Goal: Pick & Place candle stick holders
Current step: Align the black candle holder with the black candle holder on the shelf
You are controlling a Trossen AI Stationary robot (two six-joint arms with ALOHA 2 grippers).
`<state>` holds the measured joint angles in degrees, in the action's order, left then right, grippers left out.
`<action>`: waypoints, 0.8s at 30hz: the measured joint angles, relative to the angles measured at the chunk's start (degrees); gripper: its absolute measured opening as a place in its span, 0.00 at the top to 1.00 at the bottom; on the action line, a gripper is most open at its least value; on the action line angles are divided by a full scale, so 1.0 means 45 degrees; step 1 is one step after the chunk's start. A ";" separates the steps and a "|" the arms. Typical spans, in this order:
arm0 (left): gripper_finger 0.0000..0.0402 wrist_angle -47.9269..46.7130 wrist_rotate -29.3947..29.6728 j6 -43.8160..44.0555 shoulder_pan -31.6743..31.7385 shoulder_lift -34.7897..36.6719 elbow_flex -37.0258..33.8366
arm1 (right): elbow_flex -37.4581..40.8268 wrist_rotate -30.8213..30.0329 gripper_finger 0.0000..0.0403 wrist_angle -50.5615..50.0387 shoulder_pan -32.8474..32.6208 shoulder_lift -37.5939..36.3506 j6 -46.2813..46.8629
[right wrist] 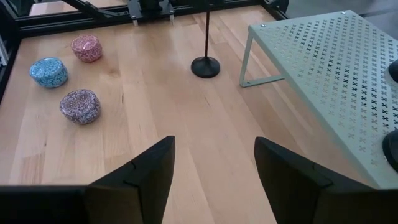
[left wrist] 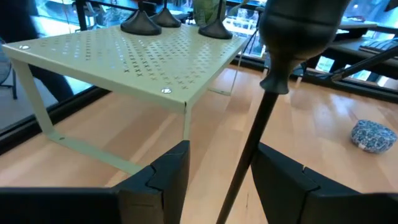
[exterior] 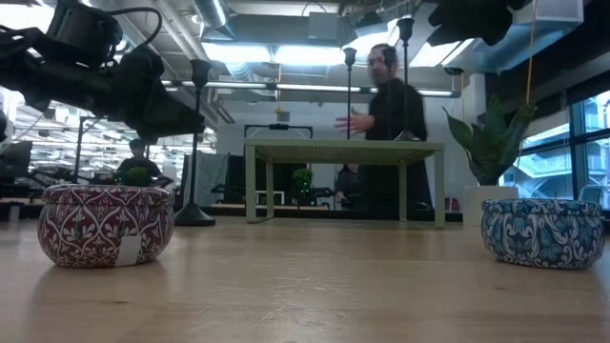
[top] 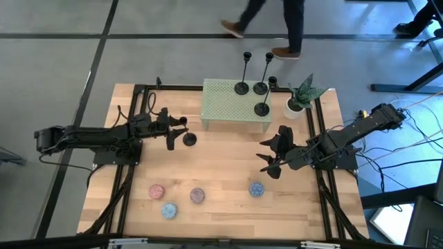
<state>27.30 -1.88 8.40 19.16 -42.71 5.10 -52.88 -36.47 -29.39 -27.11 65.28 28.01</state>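
One black candle stick holder stands upright with its round base (top: pixel 189 140) on the wood table, left of the green perforated shelf (top: pixel 228 114). Its thin stem (left wrist: pixel 255 137) and top cup (left wrist: pixel 298 31) rise between the fingers of my left gripper (left wrist: pixel 221 155), which is open and reaches in level from the table's left (top: pixel 173 135). Three more holders (top: pixel 260 88) stand by their bases on the shelf's far right part. My right gripper (top: pixel 271 155) hovers open over the table's right half, with nothing between its fingers (right wrist: pixel 214 162). My left gripper has its fingers on either side of the holder's stem, below the cup. The stem (left wrist: pixel 245 165) runs close beside one finger (left wrist: pixel 280 180); I cannot tell whether they touch. The holder stands upright with its base (exterior: pixel 193 217) on the table.
Several small round speckled tins lie near the front edge: pink (top: pixel 156 191), blue (top: pixel 169 209), purple (top: pixel 197 196) and blue (top: pixel 256 188). A potted plant (top: pixel 301 97) stands right of the shelf. A person walks beyond the far edge (top: pixel 277 28).
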 joint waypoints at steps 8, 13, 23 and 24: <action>0.84 0.0821 -0.0048 -0.0335 0.0000 -0.0259 0.0000 | 0.0000 0.0001 0.44 0.0000 0.0000 0.0000 0.0000; 0.97 0.1434 -0.0129 -0.0351 0.0000 -0.0259 0.0000 | -0.0005 -0.0001 0.44 -0.0091 0.0000 -0.0001 -0.0039; 0.97 0.1970 -0.0608 -0.0325 0.0000 -0.0254 0.0452 | 0.0057 -0.0779 0.44 -0.2102 -0.0213 -0.0373 0.1250; 0.97 0.1965 -0.0804 -0.0228 0.0000 -0.0237 0.0586 | 0.0172 -0.0902 0.44 -0.2093 -0.0306 -0.0479 0.1378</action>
<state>36.14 -5.50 7.38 19.16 -43.78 7.74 -52.11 -40.53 -38.80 -28.49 63.12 34.21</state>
